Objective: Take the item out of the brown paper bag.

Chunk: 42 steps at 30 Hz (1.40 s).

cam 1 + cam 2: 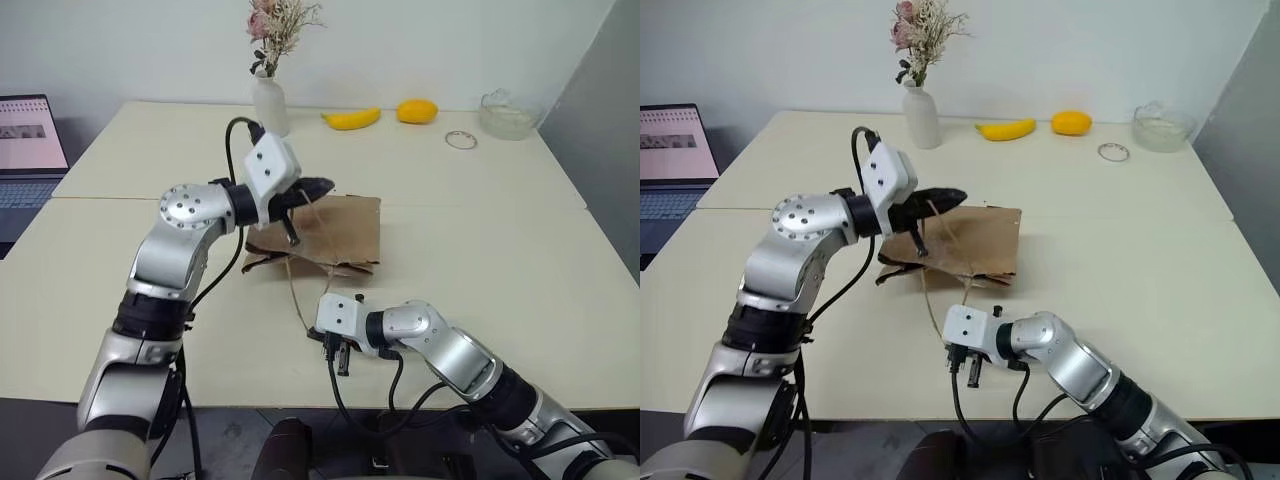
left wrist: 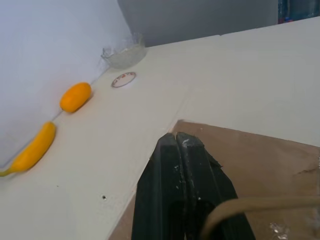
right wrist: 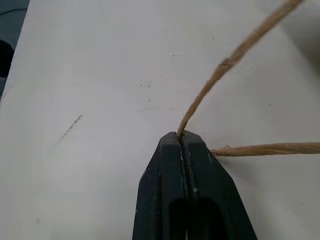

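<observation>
The bag [image 1: 330, 235] is seen lying flat and crinkled on the tabletop [image 1: 500, 260], its open edge turned toward the robot. The item is hidden, so its place cannot be told.

The left hand [image 2: 176, 137] is held over the bag's far left corner with its fingers pressed together; a cord handle [image 2: 250, 204] loops close beside them, but whether it is pinched cannot be told. The right hand [image 3: 179, 136] sits low near the tabletop's front edge, well short of the bag, and is clamped on a second cord [image 3: 210, 85] — the strand runs up from the fingertips toward the bag.

At the far side a vase [image 1: 270, 105] of dried flowers, a banana [image 1: 352, 119], an orange fruit [image 1: 417, 111], a ring [image 1: 461, 140] and a glass bowl [image 1: 507, 115] are set — a laptop [image 1: 30, 150] stands off to the left.
</observation>
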Available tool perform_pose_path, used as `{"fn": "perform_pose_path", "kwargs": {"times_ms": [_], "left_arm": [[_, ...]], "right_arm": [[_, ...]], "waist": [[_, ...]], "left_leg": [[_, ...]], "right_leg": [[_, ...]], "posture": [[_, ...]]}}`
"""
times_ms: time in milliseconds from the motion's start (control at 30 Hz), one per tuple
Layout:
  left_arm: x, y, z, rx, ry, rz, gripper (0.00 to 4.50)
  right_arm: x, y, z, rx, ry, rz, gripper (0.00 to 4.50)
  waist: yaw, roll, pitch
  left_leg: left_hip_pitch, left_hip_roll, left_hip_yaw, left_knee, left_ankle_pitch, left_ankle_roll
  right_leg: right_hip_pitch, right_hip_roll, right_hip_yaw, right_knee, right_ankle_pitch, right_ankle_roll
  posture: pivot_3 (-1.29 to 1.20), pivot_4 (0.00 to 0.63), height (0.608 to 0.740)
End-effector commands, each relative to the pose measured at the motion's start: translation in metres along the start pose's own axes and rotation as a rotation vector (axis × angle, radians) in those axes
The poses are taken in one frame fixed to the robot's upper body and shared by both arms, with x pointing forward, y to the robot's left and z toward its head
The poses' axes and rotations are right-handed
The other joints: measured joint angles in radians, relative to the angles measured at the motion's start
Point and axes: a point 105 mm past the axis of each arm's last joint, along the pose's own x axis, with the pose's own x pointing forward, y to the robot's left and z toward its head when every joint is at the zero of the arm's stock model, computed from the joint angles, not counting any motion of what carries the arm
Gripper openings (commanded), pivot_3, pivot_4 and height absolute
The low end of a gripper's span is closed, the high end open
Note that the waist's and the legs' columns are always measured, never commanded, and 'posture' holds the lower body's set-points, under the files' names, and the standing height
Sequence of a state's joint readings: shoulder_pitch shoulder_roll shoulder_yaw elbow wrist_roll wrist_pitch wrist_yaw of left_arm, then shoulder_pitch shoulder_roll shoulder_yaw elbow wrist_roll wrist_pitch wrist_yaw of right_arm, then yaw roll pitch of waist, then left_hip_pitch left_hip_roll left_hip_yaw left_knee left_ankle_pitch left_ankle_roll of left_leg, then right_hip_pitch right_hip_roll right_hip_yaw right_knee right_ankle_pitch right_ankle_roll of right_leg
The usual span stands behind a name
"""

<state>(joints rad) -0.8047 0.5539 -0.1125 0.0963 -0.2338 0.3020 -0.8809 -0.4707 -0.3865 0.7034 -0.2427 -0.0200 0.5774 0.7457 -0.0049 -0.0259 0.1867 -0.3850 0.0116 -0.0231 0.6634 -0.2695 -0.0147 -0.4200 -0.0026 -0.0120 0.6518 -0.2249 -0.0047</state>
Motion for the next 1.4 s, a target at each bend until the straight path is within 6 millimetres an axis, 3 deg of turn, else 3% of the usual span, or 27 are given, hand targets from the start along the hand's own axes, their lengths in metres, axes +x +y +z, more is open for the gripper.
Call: {"fn": "perform_pose_path", "kwargs": {"times_ms": [33,167,500,633,767,867,1067,1400], "left_arm": [[0.0,0.034,0.034,0.068,-0.062,0.096,0.0],[0.002,0.056,0.051,0.097,-0.084,0.139,0.0],[0.009,0.075,0.062,0.157,-0.108,0.176,0.0],[0.01,0.071,0.064,0.127,-0.134,0.141,0.0],[0.007,0.059,0.065,0.108,-0.145,0.068,0.0],[0.001,0.045,0.063,0.099,-0.153,-0.008,0.0],[-0.01,0.03,0.065,0.065,-0.17,-0.068,0.0],[-0.014,0.025,0.074,0.016,-0.206,-0.088,0.0]], "right_arm": [[0.001,0.015,-0.024,-0.004,0.086,0.033,0.04],[0.0,0.02,-0.033,-0.031,0.123,0.044,0.04],[-0.006,0.018,-0.037,-0.07,0.142,0.025,0.04],[-0.01,0.01,-0.027,-0.114,0.117,-0.02,0.04],[-0.02,-0.002,-0.001,-0.126,0.012,-0.082,0.04],[-0.032,-0.008,0.017,-0.138,-0.037,-0.126,0.81],[-0.061,-0.011,0.046,-0.157,-0.099,-0.137,2.93],[-0.122,-0.014,0.066,-0.099,-0.175,-0.018,2.93]], "waist": [[0.002,0.0,0.0],[0.0,0.0,0.0],[0.001,-0.001,-0.002],[0.001,-0.001,-0.002],[0.001,-0.001,-0.002],[-0.001,-0.001,-0.002],[-0.003,-0.001,-0.002],[-0.001,-0.001,-0.002]], "left_leg": [[0.0,0.0,0.0,0.0,0.0,0.0],[0.0,-0.001,0.001,0.0,0.0,0.0],[0.001,-0.001,0.002,0.0,0.0,0.0],[0.001,-0.001,0.002,0.0,0.0,0.0],[0.0,0.0,0.002,0.0,0.0,0.0],[0.0,0.0,0.002,0.0,0.0,0.0],[0.0,0.001,0.0,0.0,0.0,0.0],[0.0,0.0,0.0,0.001,0.0,0.0]], "right_leg": [[0.0,0.0,0.0,0.0,0.0,0.0],[0.0,0.0,0.0,0.0,0.0,0.001],[0.0,0.0,0.0,-0.001,0.0,0.001],[0.0,0.0,0.0,-0.001,0.001,0.001],[0.0,0.0,0.0,-0.001,0.001,0.001],[0.0,0.0,0.001,-0.001,0.001,0.001],[-0.001,0.0,0.0,0.0,0.001,0.001],[0.0,0.0,0.001,0.0,0.001,0.001]], "posture": [[0.0,0.15,0.74],[0.0,0.15,0.74],[0.0,0.15,0.74],[0.0,0.15,0.74],[0.0,0.15,0.74],[0.0,0.15,0.74],[0.0,0.15,0.74],[0.0,0.15,0.74]]}}
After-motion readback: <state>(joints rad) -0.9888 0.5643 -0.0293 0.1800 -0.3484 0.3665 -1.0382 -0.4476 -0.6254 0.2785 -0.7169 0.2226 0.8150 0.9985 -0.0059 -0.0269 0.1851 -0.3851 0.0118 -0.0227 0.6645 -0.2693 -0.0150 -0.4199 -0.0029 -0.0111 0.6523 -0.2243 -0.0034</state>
